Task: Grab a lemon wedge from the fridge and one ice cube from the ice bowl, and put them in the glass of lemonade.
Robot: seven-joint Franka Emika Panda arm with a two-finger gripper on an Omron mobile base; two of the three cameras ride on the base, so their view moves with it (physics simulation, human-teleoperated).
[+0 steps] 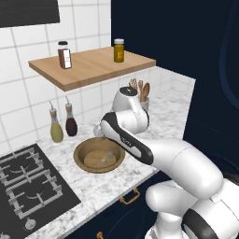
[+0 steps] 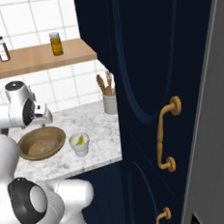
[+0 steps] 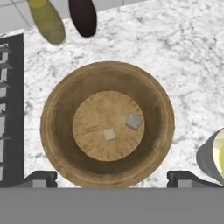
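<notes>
Around the middle of the tabletop's depth, beside the hob: ice bowl (image 3: 107, 131), wooden, holding two ice cubes, one ice cube (image 3: 134, 121) larger-looking, the other just beside it, both flat on the bowl floor; squarish, no clear long axis. End effector (image 3: 109, 179) above the bowl, fingers wide apart, holding nothing. Glass of lemonade (image 2: 80, 143) just beside the bowl, upright, something yellow inside, likely the lemon wedge. Judged remaining: pick one cube, drop in glass.

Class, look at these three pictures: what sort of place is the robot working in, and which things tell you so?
A kitchen, rendered rather than real. The signs: a gas hob set into a marble counter, a white-tiled wall with oil bottles against it, and a pot of wooden utensils.
</notes>
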